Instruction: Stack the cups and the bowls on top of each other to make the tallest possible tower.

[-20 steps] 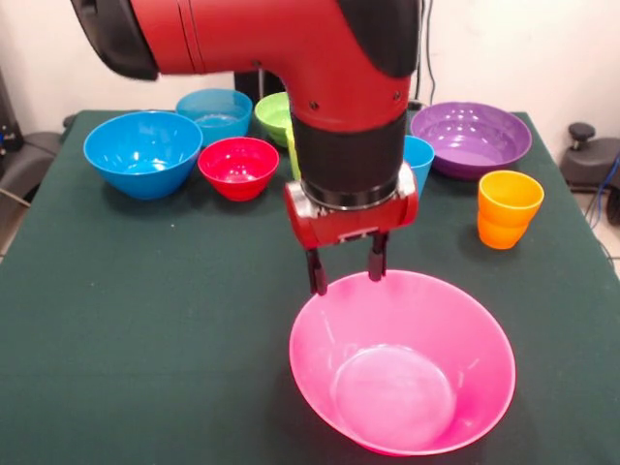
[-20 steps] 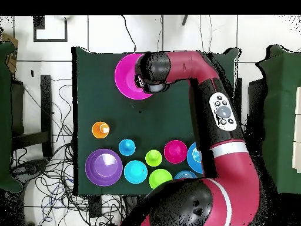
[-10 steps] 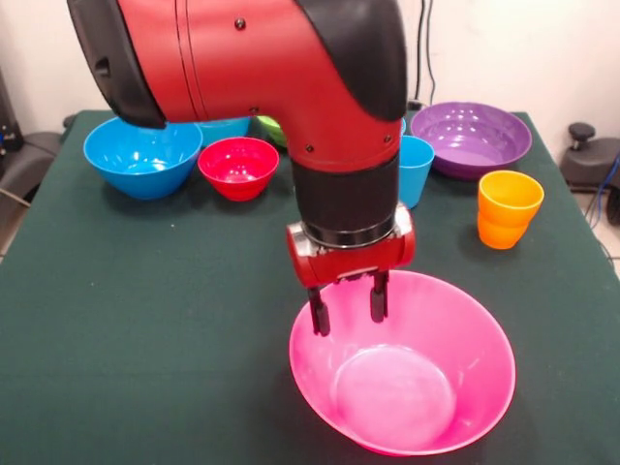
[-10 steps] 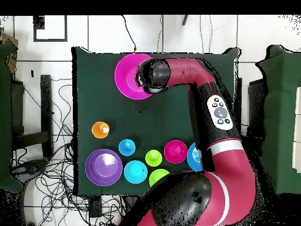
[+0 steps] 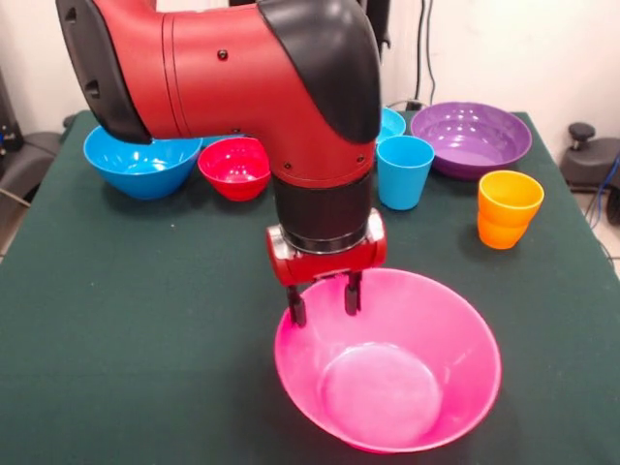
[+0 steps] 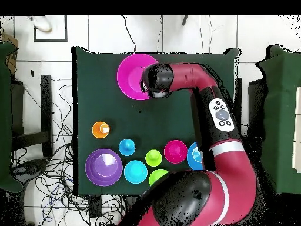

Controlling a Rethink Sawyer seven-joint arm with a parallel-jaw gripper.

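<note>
My gripper (image 5: 325, 302) hangs open at the far left rim of the huge pink bowl (image 5: 455, 383), both fingers (image 5: 354, 294) inside the bowl. From overhead the wrist covers that rim of the pink bowl (image 6: 130, 72) and hides the fingers. At the table's far side stand the large blue bowl (image 5: 140, 163), the small red bowl (image 5: 235, 163), the light blue cup (image 5: 404, 170), the purple bowl (image 5: 472, 136) and the orange cup (image 5: 509, 207). Overhead, a lime green cup (image 6: 153, 158) and a lime green bowl (image 6: 157, 176) also show. Nothing is stacked.
A ribbed cyan bowl (image 6: 136, 171) sits beside the purple bowl (image 6: 104, 167). The arm's elbow hangs over the bowls behind the red bowl (image 6: 175, 151) and part of the blue bowl (image 6: 193, 156). Dark green cloth (image 5: 126, 320) covers the table.
The arm came down and moved left in the front view, bringing its fingers to the pink bowl's rim. The pink bowl has slid a little left with it.
</note>
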